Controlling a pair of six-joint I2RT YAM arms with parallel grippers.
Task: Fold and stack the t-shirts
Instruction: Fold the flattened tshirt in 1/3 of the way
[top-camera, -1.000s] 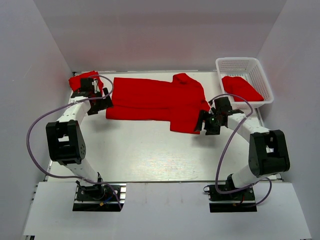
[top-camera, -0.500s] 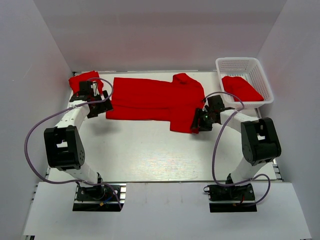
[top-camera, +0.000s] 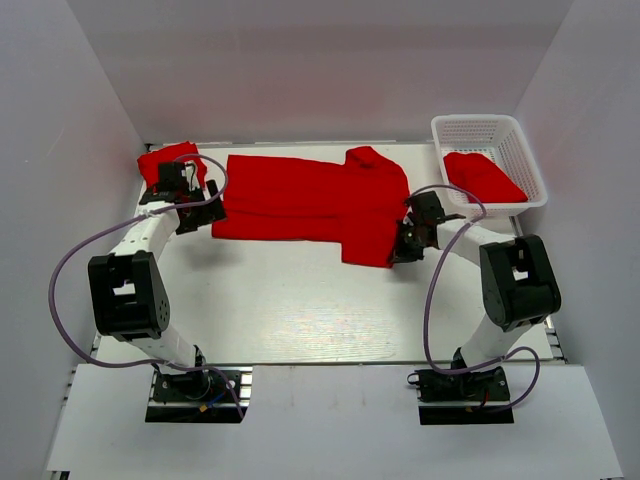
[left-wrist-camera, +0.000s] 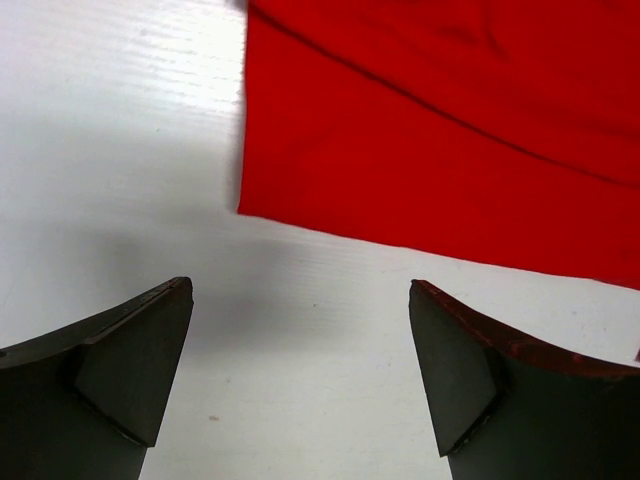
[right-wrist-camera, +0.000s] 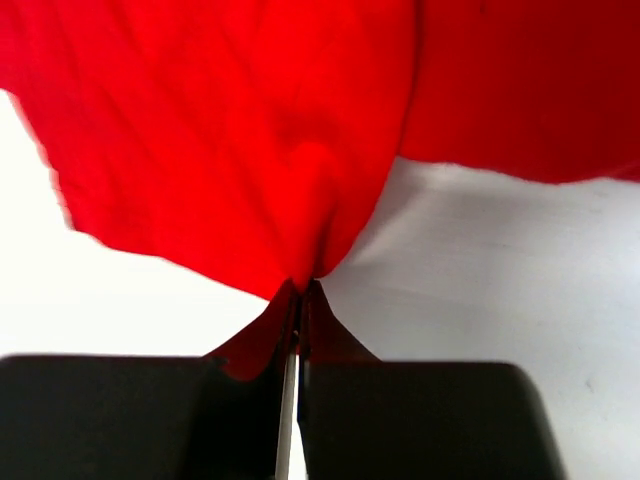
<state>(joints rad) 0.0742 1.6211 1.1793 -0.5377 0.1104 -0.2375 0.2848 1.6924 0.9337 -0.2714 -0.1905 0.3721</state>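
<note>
Right gripper (top-camera: 402, 247), centre-right of the top view: jaws pinched shut on the edge of the spread t-shirt (top-camera: 300, 195). Left gripper (left-wrist-camera: 300, 300), upper left: jaws wide apart, empty.

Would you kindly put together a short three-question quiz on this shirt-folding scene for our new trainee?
1. True or false: the left gripper holds the spread shirt.
2. What lies in the basket? A) a red shirt; B) a white towel; C) nothing.
3. Fill in the blank: the right gripper is ____ on the spread shirt's edge.

Key: 1 false, its jaws stand open, nothing between them; 2 A; 3 shut.
</note>
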